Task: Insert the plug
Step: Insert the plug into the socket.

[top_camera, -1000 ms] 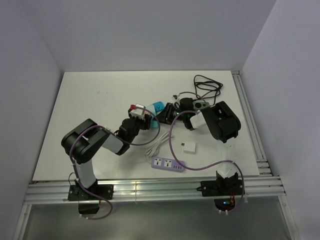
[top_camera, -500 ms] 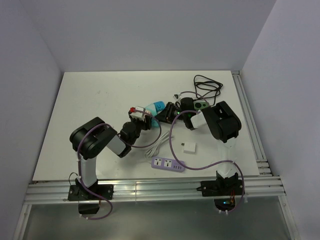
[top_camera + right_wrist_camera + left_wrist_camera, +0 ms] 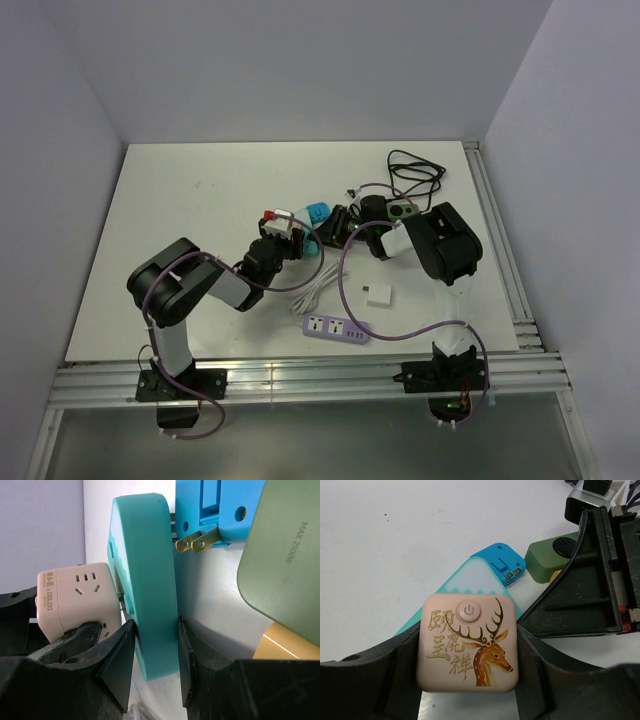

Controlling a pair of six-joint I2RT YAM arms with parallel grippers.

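Over a white, pale-walled table (image 3: 180, 200), left end effector (image 3: 278, 228) pinches pink cube (image 3: 467, 645), right end effector (image 3: 152, 647) apparently grips teal plug (image 3: 147, 555).

Top view sits high above and behind both arm bases, looking down on the whole white surface (image 3: 180, 200) from far out, so everything is small. The left wrist view looks forward along its own jaws, tight in, with the pink cube (image 3: 467, 645) between them and the teal plug (image 3: 475, 582) just beyond the tips. The right wrist view is rolled sideways and closer yet, teal plug between its jaws, pink cube just left of them. All three views share cube and plug. Both wrist views catch the blue adapter (image 3: 501, 562) past the jaws.
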